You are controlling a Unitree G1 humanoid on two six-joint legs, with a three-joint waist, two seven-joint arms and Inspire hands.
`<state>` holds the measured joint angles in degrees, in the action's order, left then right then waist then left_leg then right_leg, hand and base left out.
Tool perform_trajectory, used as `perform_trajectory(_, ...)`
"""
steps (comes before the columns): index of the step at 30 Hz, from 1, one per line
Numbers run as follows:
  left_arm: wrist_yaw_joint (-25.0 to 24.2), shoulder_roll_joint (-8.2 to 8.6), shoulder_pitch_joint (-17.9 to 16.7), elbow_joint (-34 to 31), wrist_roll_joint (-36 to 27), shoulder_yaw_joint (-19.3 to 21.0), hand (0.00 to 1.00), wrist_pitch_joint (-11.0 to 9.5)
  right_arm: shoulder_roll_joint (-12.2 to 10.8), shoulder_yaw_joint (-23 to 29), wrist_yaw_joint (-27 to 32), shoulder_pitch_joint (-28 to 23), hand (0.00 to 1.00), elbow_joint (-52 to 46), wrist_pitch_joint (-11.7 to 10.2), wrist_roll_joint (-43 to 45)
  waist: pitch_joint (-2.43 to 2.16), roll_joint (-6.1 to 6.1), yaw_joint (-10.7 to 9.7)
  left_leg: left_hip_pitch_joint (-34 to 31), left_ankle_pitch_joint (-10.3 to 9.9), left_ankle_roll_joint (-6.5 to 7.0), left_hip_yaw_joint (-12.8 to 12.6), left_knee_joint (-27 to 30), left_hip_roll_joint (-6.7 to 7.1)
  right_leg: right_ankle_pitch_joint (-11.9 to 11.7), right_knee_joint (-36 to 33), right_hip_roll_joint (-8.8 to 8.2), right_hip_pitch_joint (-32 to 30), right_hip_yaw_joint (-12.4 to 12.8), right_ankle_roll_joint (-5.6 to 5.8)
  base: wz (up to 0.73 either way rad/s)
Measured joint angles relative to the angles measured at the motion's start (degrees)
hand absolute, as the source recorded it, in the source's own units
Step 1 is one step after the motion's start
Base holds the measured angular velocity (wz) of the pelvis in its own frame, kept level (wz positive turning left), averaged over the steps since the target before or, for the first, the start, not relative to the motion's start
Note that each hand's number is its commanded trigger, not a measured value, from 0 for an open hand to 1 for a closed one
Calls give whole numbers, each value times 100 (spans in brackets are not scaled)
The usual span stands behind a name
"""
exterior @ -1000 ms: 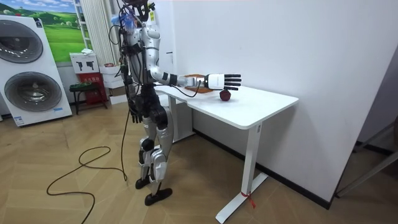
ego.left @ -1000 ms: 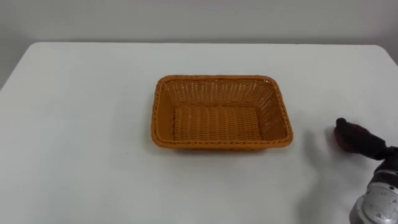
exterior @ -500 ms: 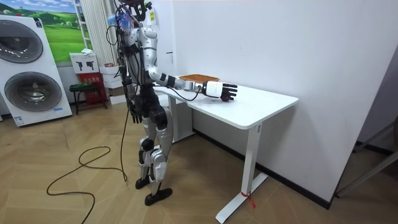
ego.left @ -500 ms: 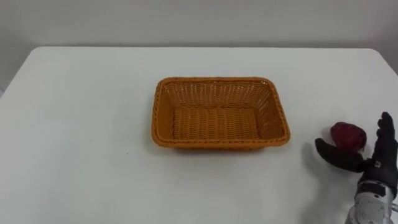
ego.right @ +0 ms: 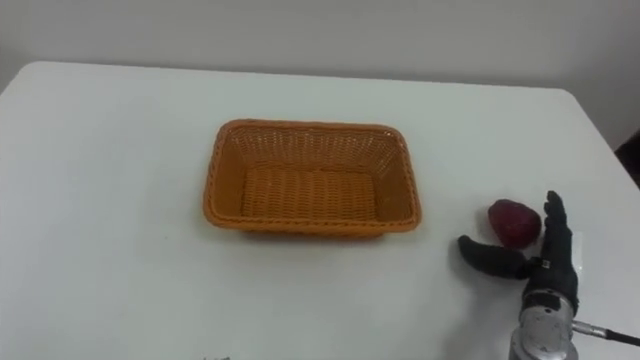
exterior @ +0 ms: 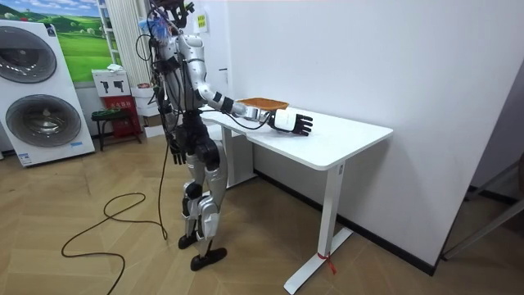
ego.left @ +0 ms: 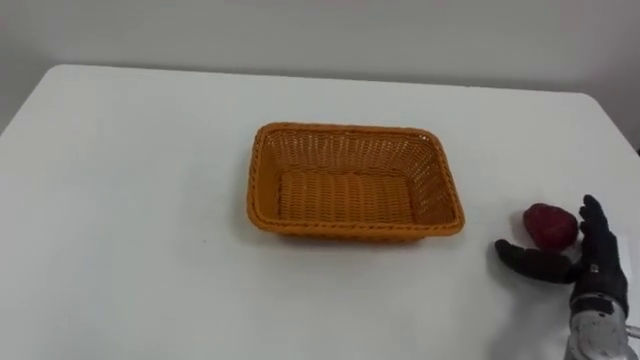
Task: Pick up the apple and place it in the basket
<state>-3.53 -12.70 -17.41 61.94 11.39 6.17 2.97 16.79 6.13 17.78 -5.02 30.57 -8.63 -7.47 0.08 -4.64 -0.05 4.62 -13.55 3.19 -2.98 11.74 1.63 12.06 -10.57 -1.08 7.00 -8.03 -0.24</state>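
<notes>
A dark red apple (ego.left: 551, 225) sits on the white table (ego.left: 120, 200), well to the right of the empty wicker basket (ego.left: 255, 180), neither lifted nor delivered. It looks roundish, slightly broader left to right, and its stem end cannot be made out. The robot's right hand (ego.left: 592, 268) is unclenched around its near side, thumb in front and straight fingers to the right, the grasp not yet made; the left hand (exterior: 175, 154) hangs by the robot's hip
</notes>
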Motion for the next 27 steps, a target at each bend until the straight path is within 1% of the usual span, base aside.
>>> perform_trajectory(1,-52,-1,4,0,72,22,0,38,90,0,-58,6,0,61,1,-2,-13,16,23,7,4,6,0,0,3,-1,-1,-4,6,-1,1,0)
perform_trajectory(3,-100,-10,-5,-1,68,43,0,72,219,1,-178,44,0,161,7,-105,-23,29,41,22,7,11,-2,2,5,-1,-4,-6,19,5,1,0)
perform_trajectory(4,-121,-24,-23,-1,70,43,0,81,267,2,-248,133,3,269,16,-147,-23,30,40,33,8,11,-6,5,4,-1,-4,-4,30,9,1,0)
perform_trajectory(5,-165,-35,-33,-2,70,43,0,85,306,2,-301,200,83,333,69,-180,-22,30,37,51,8,11,-7,5,3,-1,-4,-3,47,10,1,0)
perform_trajectory(6,-188,-42,-35,-2,70,43,0,85,321,2,-321,228,100,374,81,-193,-23,30,38,63,8,11,-7,4,2,-1,-5,-3,59,10,1,0)
perform_trajectory(10,-249,-58,-49,-1,70,43,0,83,362,40,-415,374,100,472,172,-239,-18,16,41,107,8,11,-6,2,0,-1,-6,-1,103,8,0,0)
perform_trajectory(12,-296,-66,-49,-2,71,43,0,83,415,167,-416,379,100,476,236,-234,-18,9,47,107,8,11,-8,3,-1,-2,-9,-1,102,7,0,0)
perform_trajectory(16,-343,-81,-57,-1,72,43,0,83,598,220,-418,388,100,554,258,-234,-12,-15,67,108,10,7,-15,2,-7,-2,-5,10,102,9,-1,0)
perform_trajectory(18,-372,-91,-60,-2,71,47,0,83,608,247,-423,431,100,559,331,-176,-18,-46,70,109,13,1,-18,9,-6,-2,-3,14,96,4,-2,0)
perform_trajectory(22,-472,-116,-61,-13,71,47,0,76,610,247,-512,607,100,660,449,-96,19,-93,73,105,15,-2,-18,26,-13,-2,7,13,89,4,-2,0)
perform_trajectory(27,-478,-150,-6,-11,102,47,0,76,609,241,-583,624,100,657,451,-62,20,-91,128,111,16,-1,-17,9,-8,-2,22,5,81,-2,-1,0)
